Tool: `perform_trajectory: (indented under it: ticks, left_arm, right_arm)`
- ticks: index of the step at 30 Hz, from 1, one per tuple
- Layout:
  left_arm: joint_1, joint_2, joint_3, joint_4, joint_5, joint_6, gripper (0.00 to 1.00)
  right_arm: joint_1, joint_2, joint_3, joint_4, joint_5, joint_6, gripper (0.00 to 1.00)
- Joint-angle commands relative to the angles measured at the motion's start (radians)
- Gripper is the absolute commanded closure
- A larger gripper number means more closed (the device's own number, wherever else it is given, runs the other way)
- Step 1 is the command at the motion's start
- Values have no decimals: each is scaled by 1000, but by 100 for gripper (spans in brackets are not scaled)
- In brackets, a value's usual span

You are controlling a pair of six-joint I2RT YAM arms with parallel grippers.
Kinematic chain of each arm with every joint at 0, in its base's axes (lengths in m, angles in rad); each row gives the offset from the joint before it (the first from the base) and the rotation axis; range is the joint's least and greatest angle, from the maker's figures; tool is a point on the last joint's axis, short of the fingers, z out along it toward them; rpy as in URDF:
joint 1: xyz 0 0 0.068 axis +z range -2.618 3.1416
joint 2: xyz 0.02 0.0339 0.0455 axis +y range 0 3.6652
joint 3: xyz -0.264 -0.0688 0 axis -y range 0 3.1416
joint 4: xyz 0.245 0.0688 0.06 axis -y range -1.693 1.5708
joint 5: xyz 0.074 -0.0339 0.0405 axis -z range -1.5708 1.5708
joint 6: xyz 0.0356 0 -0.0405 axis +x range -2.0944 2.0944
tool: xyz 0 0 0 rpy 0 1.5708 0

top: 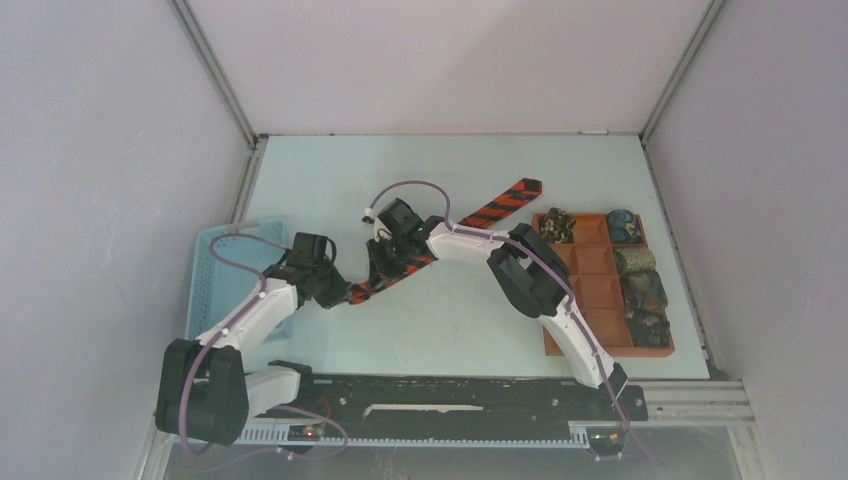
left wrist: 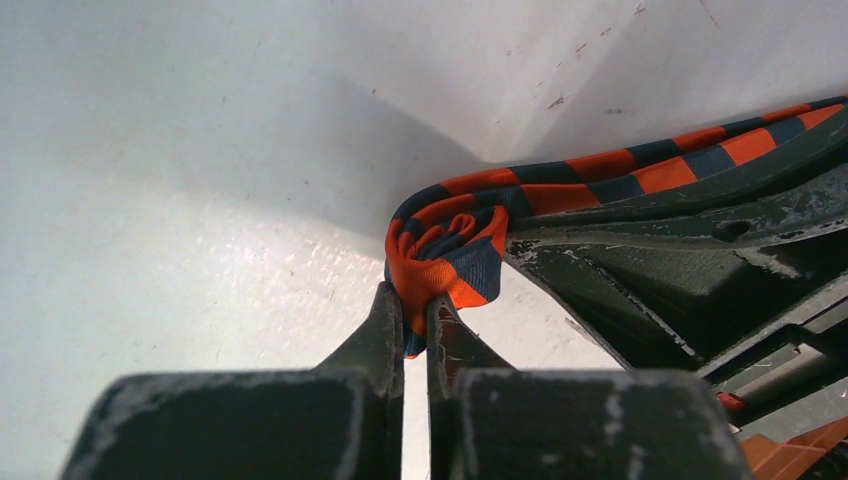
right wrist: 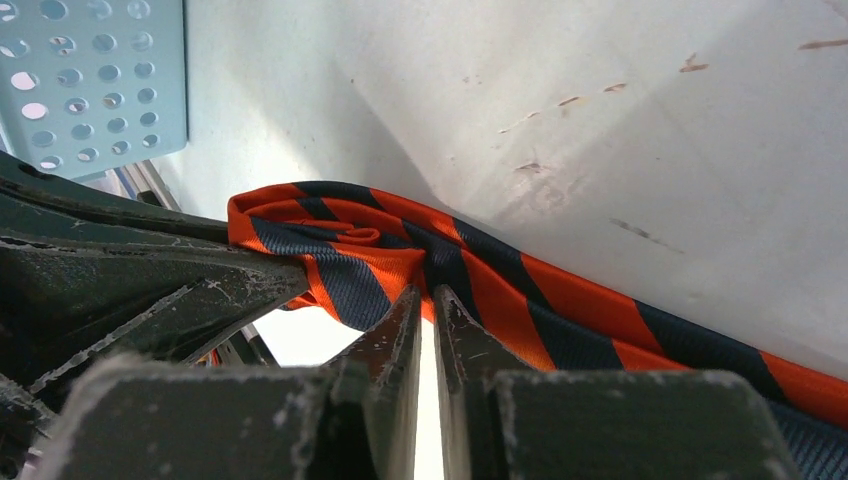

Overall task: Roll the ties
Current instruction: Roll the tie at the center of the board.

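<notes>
The left gripper [left wrist: 415,312] is clamped on the rolled end of the striped tie [left wrist: 600,175], left of the tray [top: 605,351]. The right gripper [right wrist: 428,300] has its tips nearly together at the fabric, grip unclear. A slack pinch could let the roll spring open; one striped tie, five rolled ties [top: 640,290] in the tray.

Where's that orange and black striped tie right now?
In the top view the striped tie lies diagonally mid-table, left of the compartmented tray; its rolled near end is pinched by the left gripper, close beside the right gripper.
</notes>
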Motion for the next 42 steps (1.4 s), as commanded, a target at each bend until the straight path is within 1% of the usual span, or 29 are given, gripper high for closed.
perform_trajectory:
  ticks: [1, 11, 13, 18, 30, 42]
  left_arm:
    - [-3, -19, 67, -55, -44, 44, 100]
    - [-3, 1, 89, -83, -47, 68, 100]
    - [-3, 4, 90, -88, -79, 72, 100]
    - [-3, 9, 91, -93, -89, 80, 100]
    - [-9, 19, 107, -101, -90, 82, 100]
    - [-14, 38, 132, -113, -93, 88, 100]
  right_arm:
    - [20, -13, 46, 6, 8, 10, 88]
    - [17, -43, 52, 12, 9, 19, 86]
    - [13, -52, 46, 17, 13, 23, 86]
    - [9, -53, 46, 30, 3, 30, 85]
    - [36, -4, 73, 52, -26, 56, 85]
    - [47, 47, 101, 67, -45, 78, 88]
